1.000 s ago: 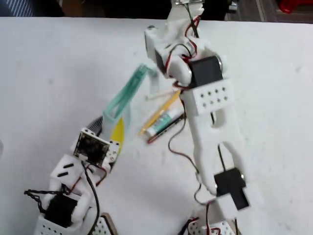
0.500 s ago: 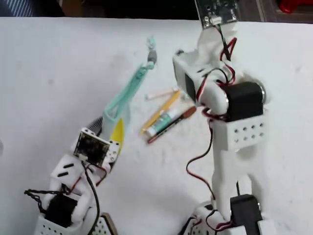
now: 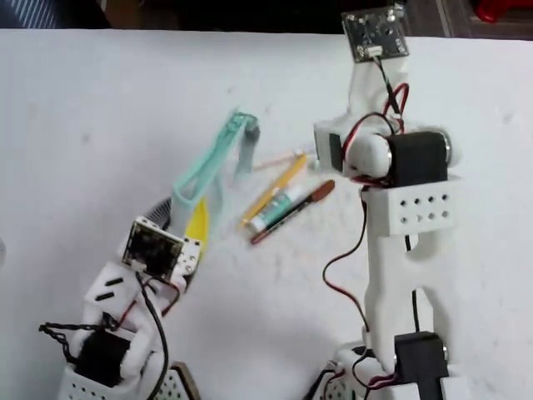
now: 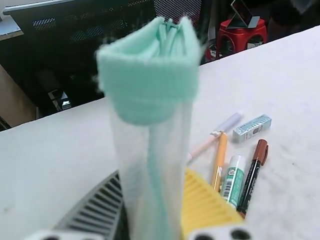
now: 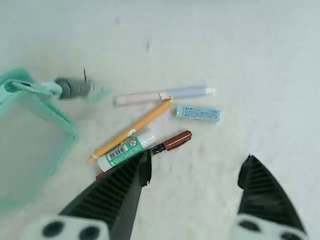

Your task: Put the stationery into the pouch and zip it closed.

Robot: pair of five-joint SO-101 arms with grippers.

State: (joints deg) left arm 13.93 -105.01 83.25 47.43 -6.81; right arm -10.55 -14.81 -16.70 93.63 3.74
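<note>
Bright, even light from above.
The white table (image 3: 83,125) glares; shadows on it are faint and soft; the room (image 4: 75,50) behind is dark.

**Background only**

White table (image 3: 75,117) spans the high view. Past its far edge there's blue-striped fabric (image 3: 33,12) at 11 o'clock and a red item (image 3: 504,8) at 1 o'clock, cut off by the frame. In the left wrist view, a red stool (image 4: 243,36) and a black perforated panel (image 4: 90,27) stand beyond the table edge. The dark clutter around them is unclear.

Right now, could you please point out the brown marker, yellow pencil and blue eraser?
brown marker (image 5: 177,140), right wrist view, cap.
yellow pencil (image 5: 131,131), right wrist view, mid-shaft.
blue eraser (image 5: 198,113), right wrist view, middle.
</note>
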